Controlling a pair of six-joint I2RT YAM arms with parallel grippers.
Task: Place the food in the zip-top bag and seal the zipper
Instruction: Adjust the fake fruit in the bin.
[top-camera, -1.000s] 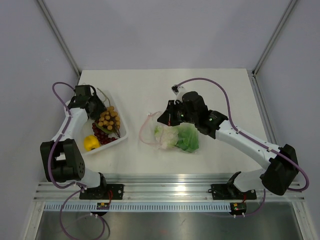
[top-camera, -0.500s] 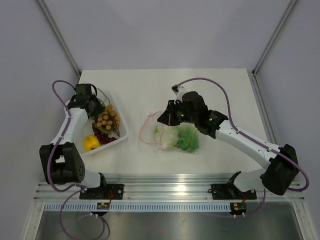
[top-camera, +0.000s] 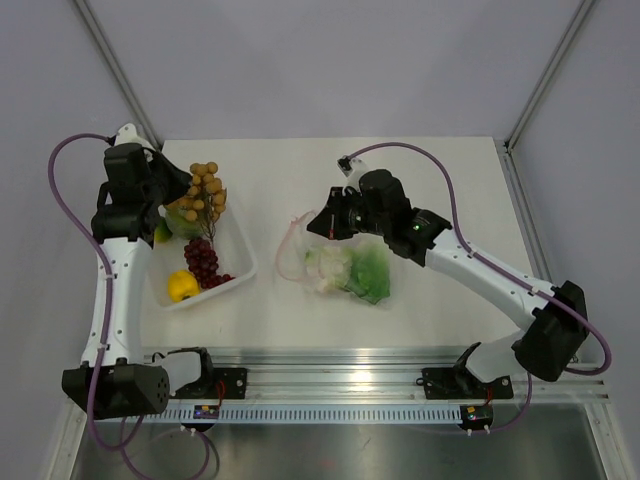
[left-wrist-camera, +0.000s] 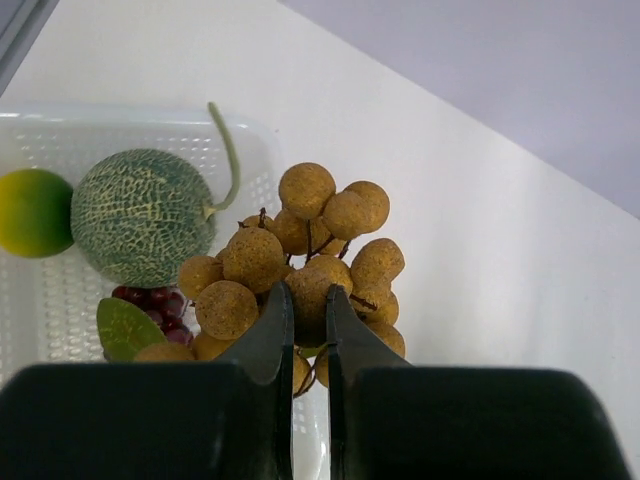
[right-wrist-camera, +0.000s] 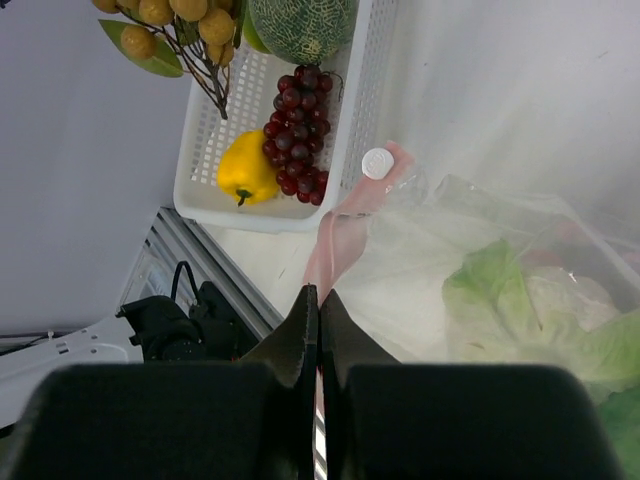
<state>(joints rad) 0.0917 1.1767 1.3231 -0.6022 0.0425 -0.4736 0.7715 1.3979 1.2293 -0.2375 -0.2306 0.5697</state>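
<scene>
My left gripper (top-camera: 178, 195) is shut on the bunch of tan-brown balls (top-camera: 202, 190) and holds it above the white tray (top-camera: 243, 262); in the left wrist view the fingers pinch a thin stem of the bunch (left-wrist-camera: 310, 255). My right gripper (top-camera: 318, 226) is shut on the pink-red zipper strip (right-wrist-camera: 345, 225) of the clear zip-top bag (top-camera: 300, 262), which lies mid-table. Green lettuce (top-camera: 368, 272) and a pale white-green vegetable (top-camera: 325, 270) are inside the bag. Dark red grapes (top-camera: 203, 262) and a yellow piece (top-camera: 181, 286) lie in the tray.
A netted green melon (left-wrist-camera: 140, 215) and a green-yellow round fruit (left-wrist-camera: 35, 210) also sit in the tray. A white slider (right-wrist-camera: 376, 162) sits on the zipper strip. The table's front rail (top-camera: 340, 360) runs in front of the bag.
My left gripper has risen out of the tray with the tan-brown bunch in it. My right gripper has shifted slightly back with the bag's mouth.
</scene>
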